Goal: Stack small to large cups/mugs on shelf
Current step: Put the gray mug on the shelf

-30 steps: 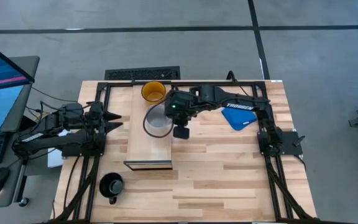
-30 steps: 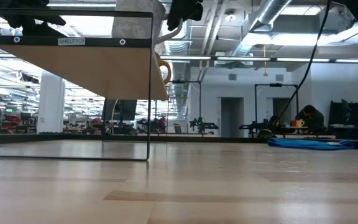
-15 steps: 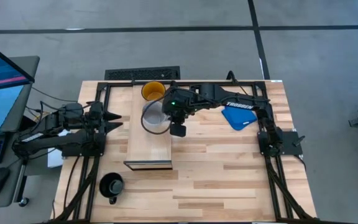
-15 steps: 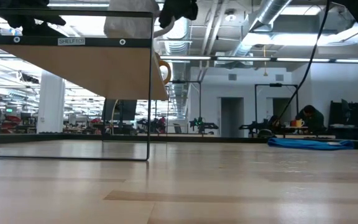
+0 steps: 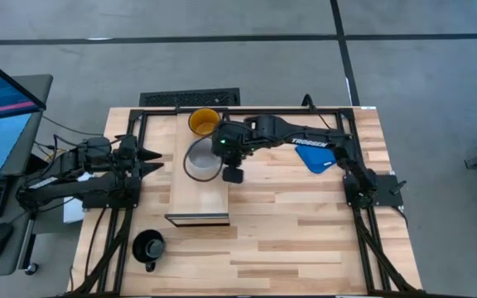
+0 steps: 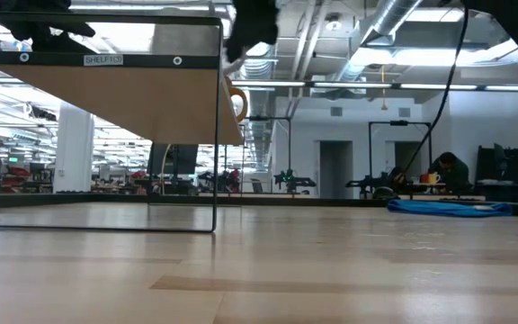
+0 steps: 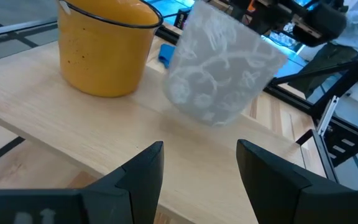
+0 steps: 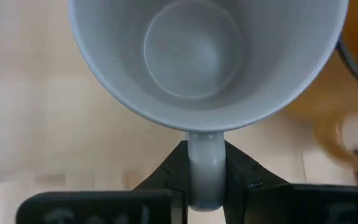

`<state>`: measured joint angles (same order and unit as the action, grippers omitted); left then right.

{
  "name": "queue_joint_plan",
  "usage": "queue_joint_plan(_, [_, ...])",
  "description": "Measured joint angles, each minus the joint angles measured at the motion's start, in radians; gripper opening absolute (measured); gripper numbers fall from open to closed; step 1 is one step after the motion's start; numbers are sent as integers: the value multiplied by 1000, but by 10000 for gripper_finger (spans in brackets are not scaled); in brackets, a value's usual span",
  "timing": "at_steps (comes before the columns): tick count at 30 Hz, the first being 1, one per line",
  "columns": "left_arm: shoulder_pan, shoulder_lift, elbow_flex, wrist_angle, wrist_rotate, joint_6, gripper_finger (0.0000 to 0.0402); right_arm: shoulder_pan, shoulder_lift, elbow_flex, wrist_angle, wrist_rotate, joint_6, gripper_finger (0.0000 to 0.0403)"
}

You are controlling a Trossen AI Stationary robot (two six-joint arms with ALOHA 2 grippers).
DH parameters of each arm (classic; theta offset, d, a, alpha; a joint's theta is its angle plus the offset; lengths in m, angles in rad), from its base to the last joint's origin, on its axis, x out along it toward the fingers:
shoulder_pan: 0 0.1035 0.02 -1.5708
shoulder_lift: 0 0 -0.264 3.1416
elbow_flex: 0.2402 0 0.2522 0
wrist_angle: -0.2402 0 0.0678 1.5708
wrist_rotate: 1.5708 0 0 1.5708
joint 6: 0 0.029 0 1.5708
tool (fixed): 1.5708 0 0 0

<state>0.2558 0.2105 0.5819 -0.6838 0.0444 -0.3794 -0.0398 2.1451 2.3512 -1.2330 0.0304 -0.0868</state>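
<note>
The white mug (image 5: 203, 160) hangs over the pale wood shelf (image 5: 199, 194), with my right gripper (image 5: 224, 156) shut on it. In the left wrist view the white mug (image 7: 219, 68) is tilted and clear of the shelf board (image 7: 104, 130). The yellow-orange mug (image 5: 204, 122) stands on its base at the shelf's far end. The black mug (image 5: 148, 247) stands on the planked tabletop, near left. My left gripper (image 5: 151, 161) is open and empty beside the shelf's left edge, level with the white mug. My right gripper pinches the white mug's handle (image 8: 205, 149) between its two fingers (image 8: 238, 171). It comes from the table's right side, slanting down. The mug (image 8: 207, 56) is lifted clear of the shelf and tilted, its mouth turned toward the gripper.
A flat blue object (image 5: 315, 157) lies on the tabletop right of the shelf, under the right arm. The shelf stands on a dark frame (image 6: 216, 126) above the tabletop. The yellow mug (image 7: 107, 50) is close beside the white one. A dark grille (image 5: 190, 98) lies beyond the far edge.
My right gripper has carried the white mug toward the table's left edge and slightly down, further over the shelf. It stays shut on the handle. In the low view the mug is almost out of the top of the picture.
</note>
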Motion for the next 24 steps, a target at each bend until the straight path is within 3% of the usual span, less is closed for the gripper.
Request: queue_joint_plan(24, [0,0,0,-10,1,-3,194,-22,21,0,-39,-5,-1,67])
